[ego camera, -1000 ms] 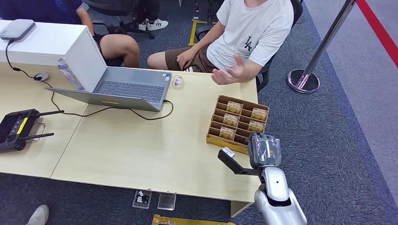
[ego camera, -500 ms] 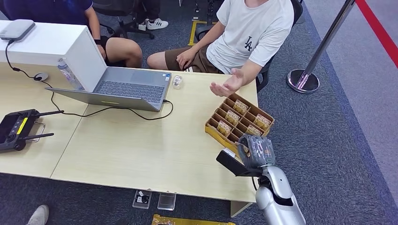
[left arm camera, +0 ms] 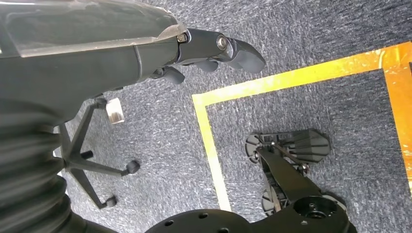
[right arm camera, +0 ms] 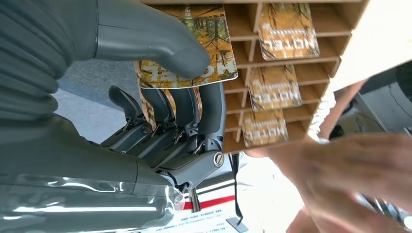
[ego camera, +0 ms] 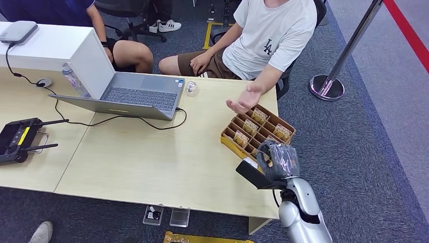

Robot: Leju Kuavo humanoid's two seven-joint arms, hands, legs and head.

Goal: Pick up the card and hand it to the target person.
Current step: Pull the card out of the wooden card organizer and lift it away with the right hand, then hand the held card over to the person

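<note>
My right hand (ego camera: 278, 161) hovers over the near corner of the brown card box (ego camera: 228, 143) at the table's right end. In the right wrist view the right hand (right arm camera: 160, 111) pinches a card (right arm camera: 221, 39) with an autumn-leaf print, thumb on top and fingers beneath it. More cards (right arm camera: 286, 29) lie in the box's slots. The seated person in a white shirt holds an open palm (ego camera: 243, 103) just beyond the box; that person's hand (right arm camera: 340, 174) is blurred in the wrist view. My left hand (left arm camera: 214, 48) hangs over the carpet, holding nothing, fingers loosely extended.
An open laptop (ego camera: 136, 93) with its cable sits at the table's middle back. A white box (ego camera: 50, 48) and a black controller (ego camera: 17, 139) are to the left. A stanchion base (ego camera: 327, 87) stands on the carpet to the right. Another seated person is at the back left.
The card box has turned and shifted on the table. The person's palm has come down toward the box. My right hand has edged left over the box's near corner.
</note>
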